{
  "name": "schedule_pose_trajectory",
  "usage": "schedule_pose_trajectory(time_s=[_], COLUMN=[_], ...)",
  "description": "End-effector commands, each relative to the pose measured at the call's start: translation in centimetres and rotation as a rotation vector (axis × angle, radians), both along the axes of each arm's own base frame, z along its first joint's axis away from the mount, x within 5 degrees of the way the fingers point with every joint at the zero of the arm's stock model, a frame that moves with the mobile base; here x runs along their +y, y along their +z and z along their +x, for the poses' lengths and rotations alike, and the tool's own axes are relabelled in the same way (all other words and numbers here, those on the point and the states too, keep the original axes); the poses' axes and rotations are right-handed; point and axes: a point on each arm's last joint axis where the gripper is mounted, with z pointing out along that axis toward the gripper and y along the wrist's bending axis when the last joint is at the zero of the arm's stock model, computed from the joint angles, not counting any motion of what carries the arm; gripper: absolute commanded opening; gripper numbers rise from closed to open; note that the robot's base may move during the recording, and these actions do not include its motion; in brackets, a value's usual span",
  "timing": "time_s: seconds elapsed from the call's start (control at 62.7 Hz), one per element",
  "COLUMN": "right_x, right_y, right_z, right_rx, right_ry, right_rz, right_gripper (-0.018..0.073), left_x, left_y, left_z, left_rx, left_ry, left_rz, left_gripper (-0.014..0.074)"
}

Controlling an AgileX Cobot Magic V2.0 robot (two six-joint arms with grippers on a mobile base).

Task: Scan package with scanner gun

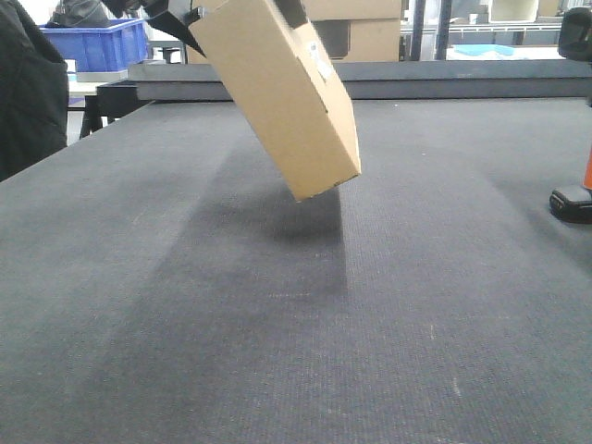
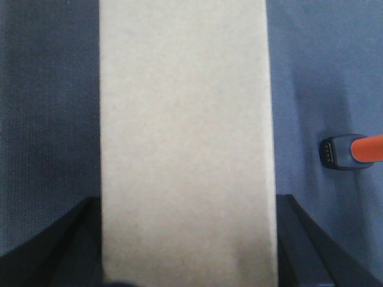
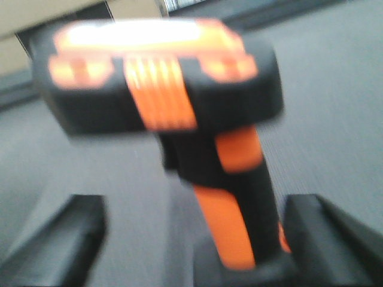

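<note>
One tilted package [image 1: 277, 92] in left tool [image 2: 188, 239]

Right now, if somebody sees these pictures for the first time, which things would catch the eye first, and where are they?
The package strikes first: it hangs tilted in the air above the dark table, casting a shadow, and the left gripper holds it by its upper end. Next comes the orange and black scanner gun, blurred, filling the right wrist view between the fingers of the open right gripper.
</note>
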Motion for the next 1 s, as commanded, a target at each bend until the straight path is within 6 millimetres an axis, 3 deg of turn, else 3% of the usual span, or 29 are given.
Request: schedule_pose_trajectory(time_s=[0.0, 0.446, 0.686, 0.988], right_x=[-0.1, -0.5, -0.7, -0.7], right_y=[0.8, -1.1, -0.7, -1.2], right_z=[0.9, 4.2, 5.7, 6.1], right_rx=[-0.047, -0.025, -0.048, -0.035], right_ry=[-0.005, -0.021, -0.02, -0.02], right_rz=[-0.001, 0.003, 0.001, 0.002], right_gripper=[0.0566, 0.0559, 0.0559, 0.0559], left_x=[-0.2, -0.2, -0.2, -0.2], left_y=[0.3, 0.3, 0.3, 0.3], left_z=[0.0, 0.0, 0.1, 0.1], left_rx=[-0.021, -0.021, -0.023, -0.025], left_ry=[0.005, 0.005, 0.005, 0.005], left_rz=[-0.021, -0.021, -0.017, -0.013], left_gripper=[-0.0111, -0.0111, -0.0111, -0.0111])
